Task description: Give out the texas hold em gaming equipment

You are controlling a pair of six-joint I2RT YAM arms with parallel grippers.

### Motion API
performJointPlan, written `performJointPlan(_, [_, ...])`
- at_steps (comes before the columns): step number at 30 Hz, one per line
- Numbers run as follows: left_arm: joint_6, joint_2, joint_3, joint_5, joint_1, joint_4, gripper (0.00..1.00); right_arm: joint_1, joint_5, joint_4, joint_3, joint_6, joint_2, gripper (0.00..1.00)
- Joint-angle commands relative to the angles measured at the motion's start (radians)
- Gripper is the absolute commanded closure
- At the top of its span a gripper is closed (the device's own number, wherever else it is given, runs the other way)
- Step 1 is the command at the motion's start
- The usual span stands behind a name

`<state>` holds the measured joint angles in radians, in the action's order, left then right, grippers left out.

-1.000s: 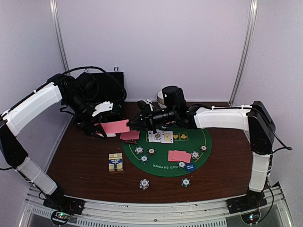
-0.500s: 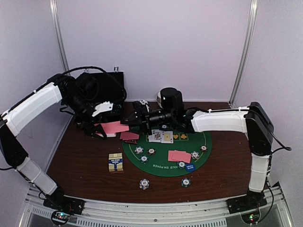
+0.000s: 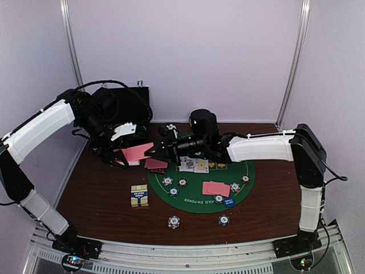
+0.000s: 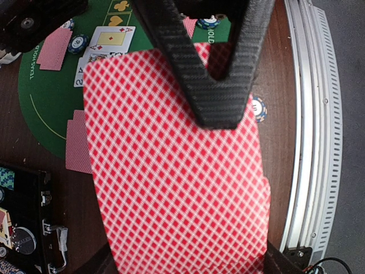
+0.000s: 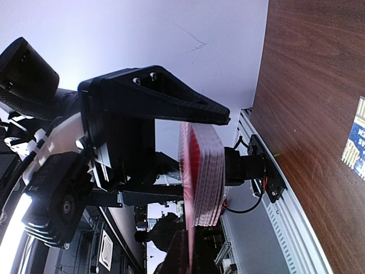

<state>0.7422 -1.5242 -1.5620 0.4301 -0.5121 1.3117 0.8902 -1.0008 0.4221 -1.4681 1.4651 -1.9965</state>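
The left gripper (image 3: 125,155) is clamped on the deck (image 3: 138,153), held above the table (image 3: 97,194) left of the mat (image 3: 191,191). The deck lies pink back up, its long axis pointing at the right gripper (image 3: 155,148), whose jaws pinch the top card (image 5: 190,251) at its free end.

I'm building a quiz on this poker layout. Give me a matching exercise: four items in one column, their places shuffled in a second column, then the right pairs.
Items
1. pink-backed card stack
2. blue and gold box
3. two face-down cards
4. two chips nearest the arm bases

Places
A. on the green mat
B. on bare wood in front of the mat
C. held in the left tool
D. on bare wood left of the mat

Pairs: 1-C, 2-D, 3-A, 4-B
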Motion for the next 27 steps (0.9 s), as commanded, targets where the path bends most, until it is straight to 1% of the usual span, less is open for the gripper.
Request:
performJointPlan(1, [0.009,0.022,-0.019,0.016,0.004,0.005,0.82,-0.023,0.015,-0.016,-0.004,-0.029,0.021,1.00])
performJointPlan(6, [0.011,0.024,-0.020,0.017,0.004,0.008,0.82,-0.056,0.020,-0.182,-0.002,-0.139,0.067,1.00])
performJointPlan(15, [0.014,0.025,-0.014,0.009,0.004,0.011,0.82,-0.108,0.011,-0.331,0.015,-0.250,0.143,1.00])
performJointPlan(16, [0.016,0.025,-0.013,0.009,0.004,0.009,0.82,-0.117,0.014,-0.376,0.009,-0.286,0.154,1.00])
performJointPlan(17, [0.016,0.025,-0.012,0.007,0.004,0.009,0.82,-0.129,0.025,-0.456,-0.008,-0.345,0.166,1.00])
performJointPlan(18, [0.016,0.025,-0.012,0.005,0.004,0.009,0.82,-0.139,0.051,-0.577,-0.039,-0.450,0.177,1.00])
performJointPlan(19, [0.016,0.024,-0.012,0.003,0.004,0.010,0.82,-0.149,0.097,-0.753,-0.085,-0.576,0.184,1.00])
performJointPlan(20, [0.016,0.026,-0.011,0.003,0.004,0.009,0.83,-0.156,0.179,-0.938,-0.152,-0.734,0.183,1.00])
performJointPlan(21, [0.015,0.027,-0.008,0.003,0.004,0.009,0.83,-0.159,0.290,-1.113,-0.224,-0.881,0.173,1.00])
performJointPlan(22, [0.016,0.029,-0.006,0.004,0.004,0.009,0.83,-0.157,0.398,-1.252,-0.280,-0.995,0.164,1.00])
performJointPlan(24, [0.016,0.033,0.005,0.001,0.004,0.006,0.83,-0.156,0.608,-1.396,-0.338,-1.175,0.157,1.00])
performJointPlan(25, [0.015,0.034,0.010,0.000,0.004,0.005,0.82,-0.155,0.725,-1.428,-0.345,-1.230,0.162,1.00])
performJointPlan(27, [0.016,0.036,0.015,-0.002,0.004,0.003,0.83,-0.152,0.917,-1.417,-0.311,-1.317,0.186,1.00])
